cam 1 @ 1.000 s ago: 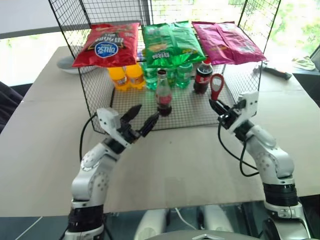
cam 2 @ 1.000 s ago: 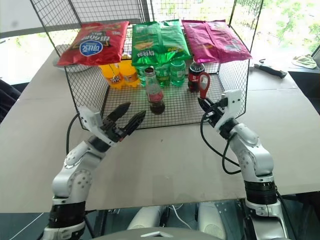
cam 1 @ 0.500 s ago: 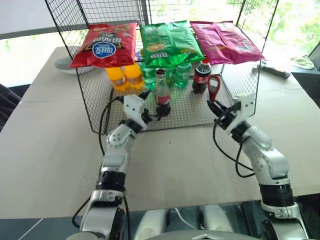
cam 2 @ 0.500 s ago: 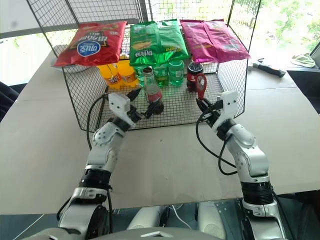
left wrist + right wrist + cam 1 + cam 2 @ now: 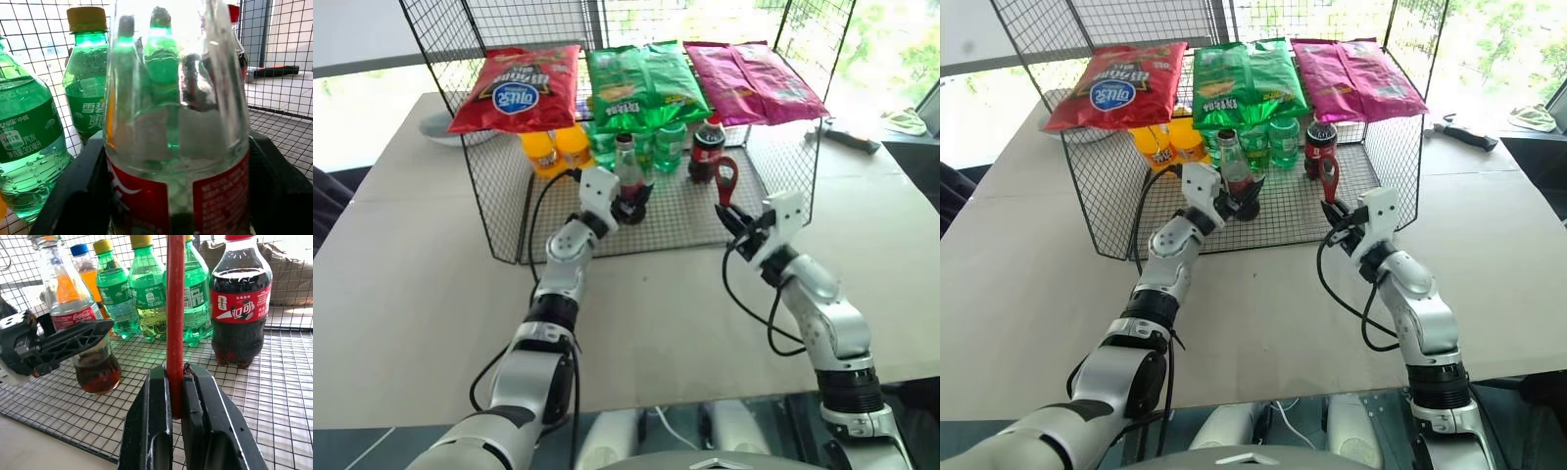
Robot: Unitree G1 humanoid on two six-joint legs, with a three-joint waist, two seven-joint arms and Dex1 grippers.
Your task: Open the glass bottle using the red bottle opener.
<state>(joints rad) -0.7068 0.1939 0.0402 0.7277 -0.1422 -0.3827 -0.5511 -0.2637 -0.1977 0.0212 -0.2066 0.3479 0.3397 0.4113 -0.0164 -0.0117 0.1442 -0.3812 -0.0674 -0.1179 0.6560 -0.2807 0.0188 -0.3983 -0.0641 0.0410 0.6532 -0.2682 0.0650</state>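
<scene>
Behind the glass bottle [image 5: 627,179] (left jaws around it, right jaws clamping red bottle opener [image 5: 725,182]) stand green bottles [image 5: 671,145].

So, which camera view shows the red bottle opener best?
The left eye view: the red bottle opener stands whole there, ring head up, handle in the right claw. The right eye view shows the same, a little narrower. The right wrist view gives just its handle edge-on between the black fingers, head cut off.

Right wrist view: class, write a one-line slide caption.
Right gripper clamps the red bottle opener upright while the left gripper brackets the glass bottle.
</scene>
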